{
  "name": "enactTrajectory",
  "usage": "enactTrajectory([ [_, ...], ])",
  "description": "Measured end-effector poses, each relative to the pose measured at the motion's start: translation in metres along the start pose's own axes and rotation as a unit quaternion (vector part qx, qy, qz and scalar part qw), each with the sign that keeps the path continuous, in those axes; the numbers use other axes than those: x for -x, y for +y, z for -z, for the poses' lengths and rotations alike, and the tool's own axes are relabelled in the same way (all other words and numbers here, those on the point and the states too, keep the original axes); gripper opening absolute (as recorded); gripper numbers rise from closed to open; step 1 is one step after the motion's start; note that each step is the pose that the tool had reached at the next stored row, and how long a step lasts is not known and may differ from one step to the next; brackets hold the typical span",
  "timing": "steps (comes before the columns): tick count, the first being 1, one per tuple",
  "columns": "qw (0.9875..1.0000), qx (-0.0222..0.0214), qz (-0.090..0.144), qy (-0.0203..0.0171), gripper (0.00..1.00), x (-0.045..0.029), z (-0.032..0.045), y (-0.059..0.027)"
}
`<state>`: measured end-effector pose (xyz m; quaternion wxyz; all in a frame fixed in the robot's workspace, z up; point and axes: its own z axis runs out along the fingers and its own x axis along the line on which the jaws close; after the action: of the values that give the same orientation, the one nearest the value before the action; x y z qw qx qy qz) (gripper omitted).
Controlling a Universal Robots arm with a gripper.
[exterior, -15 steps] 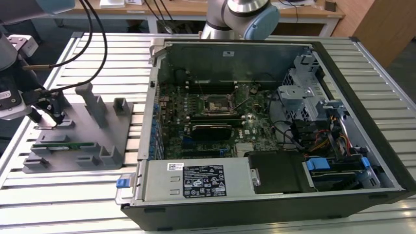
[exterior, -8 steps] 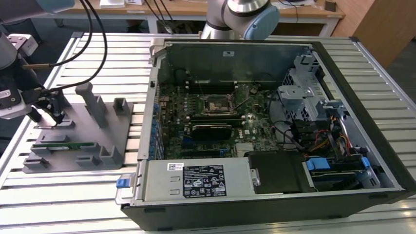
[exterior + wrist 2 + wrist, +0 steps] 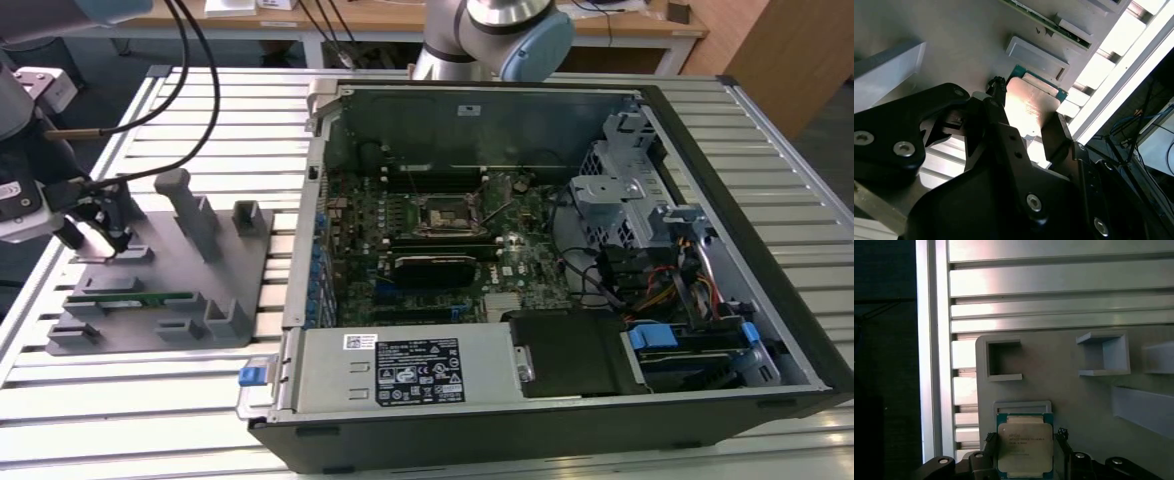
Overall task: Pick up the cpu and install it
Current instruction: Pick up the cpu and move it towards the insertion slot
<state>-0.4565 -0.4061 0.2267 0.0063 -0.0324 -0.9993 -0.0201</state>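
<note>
Jaws closed on one cpu (image 3: 1025,447) — one tray (image 3: 1079,402).

Slatted metal table (image 3: 147,400) is carrying two things. Grey tray (image 3: 160,268) is sitting flat on the slats at the exterior view's left. Open PC case (image 3: 561,418) is lying on its side just beside it, at the exterior view's right.
</note>
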Motion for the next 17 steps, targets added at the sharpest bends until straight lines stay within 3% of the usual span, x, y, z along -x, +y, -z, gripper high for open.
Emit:
enactTrajectory([
  [17, 1.0, -0.0002, 0.0, 0.0, 0.53, -0.0002, 0.006, 0.0023],
])
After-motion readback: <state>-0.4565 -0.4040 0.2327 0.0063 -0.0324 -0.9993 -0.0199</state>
